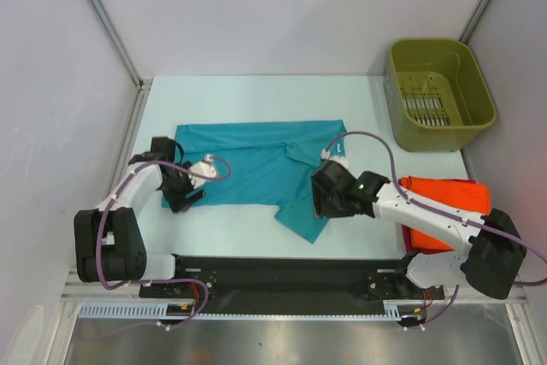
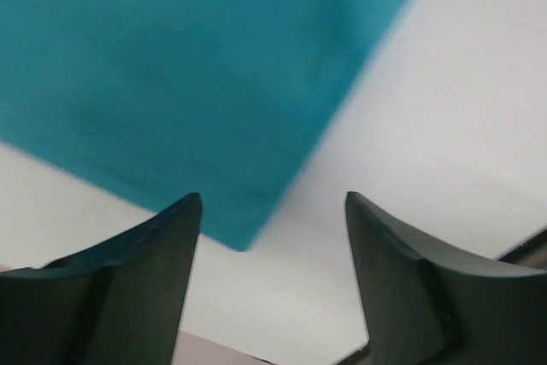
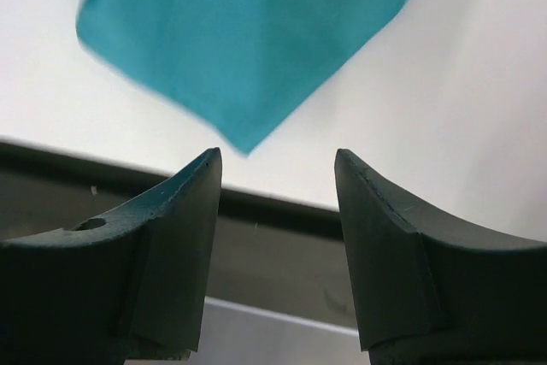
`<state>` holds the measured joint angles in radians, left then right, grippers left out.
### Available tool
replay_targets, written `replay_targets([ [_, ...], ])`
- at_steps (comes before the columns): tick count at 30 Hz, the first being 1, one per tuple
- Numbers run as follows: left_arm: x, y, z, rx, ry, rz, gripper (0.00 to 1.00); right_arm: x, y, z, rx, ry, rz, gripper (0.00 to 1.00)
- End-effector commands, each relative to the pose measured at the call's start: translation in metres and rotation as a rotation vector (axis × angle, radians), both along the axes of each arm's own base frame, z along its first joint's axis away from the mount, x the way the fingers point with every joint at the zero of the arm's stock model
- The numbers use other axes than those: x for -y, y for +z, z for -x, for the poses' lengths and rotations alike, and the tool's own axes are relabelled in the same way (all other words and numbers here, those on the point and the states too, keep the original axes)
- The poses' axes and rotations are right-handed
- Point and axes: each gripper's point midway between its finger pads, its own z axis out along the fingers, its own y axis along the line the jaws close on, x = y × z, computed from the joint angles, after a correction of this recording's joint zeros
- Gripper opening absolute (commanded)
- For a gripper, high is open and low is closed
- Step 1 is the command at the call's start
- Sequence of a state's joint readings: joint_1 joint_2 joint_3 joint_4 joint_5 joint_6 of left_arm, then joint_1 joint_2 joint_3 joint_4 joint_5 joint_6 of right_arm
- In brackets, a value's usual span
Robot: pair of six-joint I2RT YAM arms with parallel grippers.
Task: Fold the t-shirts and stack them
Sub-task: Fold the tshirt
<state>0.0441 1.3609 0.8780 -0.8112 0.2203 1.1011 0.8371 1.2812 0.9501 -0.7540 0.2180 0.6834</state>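
Top view: the teal shirt [image 1: 256, 164] is lying part-folded in the middle of the bench [image 1: 256, 96], with a loose flap trailing toward 5 o'clock; the orange shirt [image 1: 444, 203] is sitting folded at 4 o'clock and the bin [image 1: 440, 91] at 1 o'clock; the left end effector [image 1: 184, 197] is hovering by the teal shirt's 8 o'clock corner, and the right end effector [image 1: 329, 204] just beside the flap. The cloth is looking light, soft and limp, so it is likely going to sag rather than hold shape; corners and hems are seeming the best places to pinch.

Left wrist view: the left end effector [image 2: 273, 203] is standing well open, gripping nothing; a blurred corner of the teal shirt [image 2: 171, 66] is pointing toward 6 o'clock, flat on the bench [image 2: 453, 108] beyond the fingers.

Right wrist view: the right end effector [image 3: 278, 160] is likewise gaping, holding nothing; the flap tip of the teal shirt [image 3: 248, 32] is lying just past the fingers at 12 o'clock, on the bench [image 3: 444, 100].
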Motion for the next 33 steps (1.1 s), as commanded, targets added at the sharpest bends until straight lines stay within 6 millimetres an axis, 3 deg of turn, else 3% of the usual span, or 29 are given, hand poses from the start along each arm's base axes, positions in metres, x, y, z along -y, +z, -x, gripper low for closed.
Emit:
replay_targets([
  [1,-0.018,-0.020,0.033,-0.069,-0.101,-0.114,0.76,-0.022,-0.006,0.029,-0.051,-0.015,-0.059,0.61],
  [4,-0.024,-0.033,0.038,-0.065,-0.082,-0.147,0.78,-0.030,-0.022,0.039,-0.086,0.019,-0.054,0.61],
  [7,-0.033,-0.037,0.023,-0.005,-0.059,-0.198,0.77,-0.042,-0.038,0.052,-0.143,0.059,-0.084,0.61],
  [11,-0.039,-0.029,0.007,0.073,-0.021,-0.227,0.76,-0.051,-0.065,0.065,-0.229,0.092,-0.091,0.61],
  [17,-0.040,-0.020,0.008,0.081,-0.025,-0.235,0.76,-0.049,-0.091,0.070,-0.280,0.097,-0.047,0.60],
  [20,-0.041,-0.026,0.008,0.082,-0.046,-0.245,0.77,-0.048,-0.099,0.070,-0.294,0.099,-0.027,0.43],
  [21,-0.041,-0.028,0.005,0.094,-0.050,-0.250,0.77,-0.046,-0.100,0.069,-0.291,0.094,-0.018,0.29],
  [24,-0.041,-0.030,0.001,0.100,-0.057,-0.247,0.78,-0.042,-0.099,0.067,-0.282,0.085,-0.007,0.10],
  [26,-0.036,-0.027,-0.004,0.114,-0.069,-0.222,0.78,-0.039,-0.095,0.065,-0.265,0.074,-0.004,0.01],
  [30,-0.027,-0.033,-0.012,0.141,-0.131,-0.208,0.78,-0.033,-0.079,0.058,-0.218,0.043,-0.030,0.00],
  [33,-0.036,-0.051,-0.007,0.098,-0.149,-0.271,0.74,-0.024,-0.080,0.058,-0.228,0.016,-0.037,0.00],
])
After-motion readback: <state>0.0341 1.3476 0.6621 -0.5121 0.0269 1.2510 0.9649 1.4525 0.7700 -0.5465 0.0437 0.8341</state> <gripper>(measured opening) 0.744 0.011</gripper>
